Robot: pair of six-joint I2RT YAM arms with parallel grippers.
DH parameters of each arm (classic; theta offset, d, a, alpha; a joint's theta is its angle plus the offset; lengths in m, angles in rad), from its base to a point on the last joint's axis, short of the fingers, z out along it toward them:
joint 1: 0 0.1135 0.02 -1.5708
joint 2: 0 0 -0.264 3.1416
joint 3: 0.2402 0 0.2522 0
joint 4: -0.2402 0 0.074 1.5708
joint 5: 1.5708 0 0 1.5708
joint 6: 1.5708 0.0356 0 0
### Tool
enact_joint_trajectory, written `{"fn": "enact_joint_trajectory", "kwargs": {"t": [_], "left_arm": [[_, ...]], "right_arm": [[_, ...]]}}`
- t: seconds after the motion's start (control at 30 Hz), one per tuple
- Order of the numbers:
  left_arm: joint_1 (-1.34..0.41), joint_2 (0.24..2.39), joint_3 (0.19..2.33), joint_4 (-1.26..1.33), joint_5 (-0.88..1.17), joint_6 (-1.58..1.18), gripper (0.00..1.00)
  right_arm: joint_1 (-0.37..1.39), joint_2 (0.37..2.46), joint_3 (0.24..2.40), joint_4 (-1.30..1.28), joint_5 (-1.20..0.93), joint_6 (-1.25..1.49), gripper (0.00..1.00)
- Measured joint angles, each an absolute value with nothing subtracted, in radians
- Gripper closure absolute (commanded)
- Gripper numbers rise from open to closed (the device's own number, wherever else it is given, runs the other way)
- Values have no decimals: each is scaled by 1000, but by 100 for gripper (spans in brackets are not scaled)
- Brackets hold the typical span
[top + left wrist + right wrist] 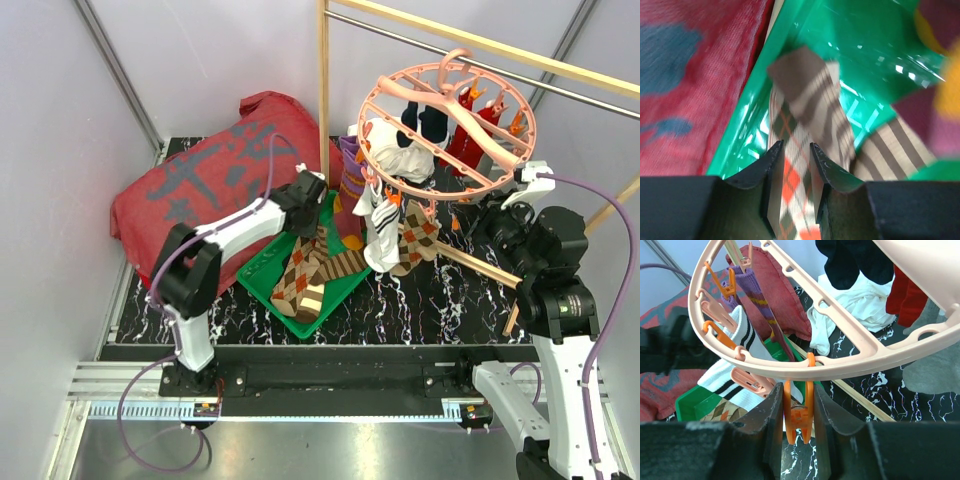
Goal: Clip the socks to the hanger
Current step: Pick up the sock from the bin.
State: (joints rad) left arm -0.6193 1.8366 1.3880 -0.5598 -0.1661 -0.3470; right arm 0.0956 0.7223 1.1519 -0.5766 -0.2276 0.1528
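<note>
Carefully lift the argyle sock (785,125) with the left end effector (794,146) toward the orange clip (799,426) clasped by the right end effector (797,390).

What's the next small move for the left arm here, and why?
Probably bring the left gripper to the sock in the green tray and close it. It is still partly open at the argyle sock, which lies in the tray, while the right gripper pinches an orange clip on the pink hanger, seemingly ready for a sock.
</note>
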Motion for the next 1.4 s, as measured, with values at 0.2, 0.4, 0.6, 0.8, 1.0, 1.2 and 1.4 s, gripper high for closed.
{"fn": "enact_joint_trajectory", "kwargs": {"t": [0.2, 0.4, 0.6, 0.8, 1.0, 1.2, 1.4], "left_arm": [[-619, 1988, 1461, -563, -215, -322, 71], [-619, 2072, 1525, -567, -241, -305, 73], [-619, 2109, 1552, -551, -244, -292, 100], [-619, 2101, 1544, -543, -244, -282, 100], [-619, 1966, 1473, -567, -245, -276, 100], [-619, 1679, 1441, -570, -260, -268, 100], [-619, 1472, 1344, -528, -260, -254, 100]], "right_arm": [[96, 721, 1152, -577, -228, 153, 100], [96, 721, 1151, -577, -228, 153, 100], [96, 721, 1151, -577, -228, 153, 100], [96, 721, 1151, -577, -228, 153, 100], [96, 721, 1151, -577, -228, 152, 100], [96, 721, 1151, -577, -228, 152, 100], [96, 720, 1151, -577, -229, 153, 100]]}}
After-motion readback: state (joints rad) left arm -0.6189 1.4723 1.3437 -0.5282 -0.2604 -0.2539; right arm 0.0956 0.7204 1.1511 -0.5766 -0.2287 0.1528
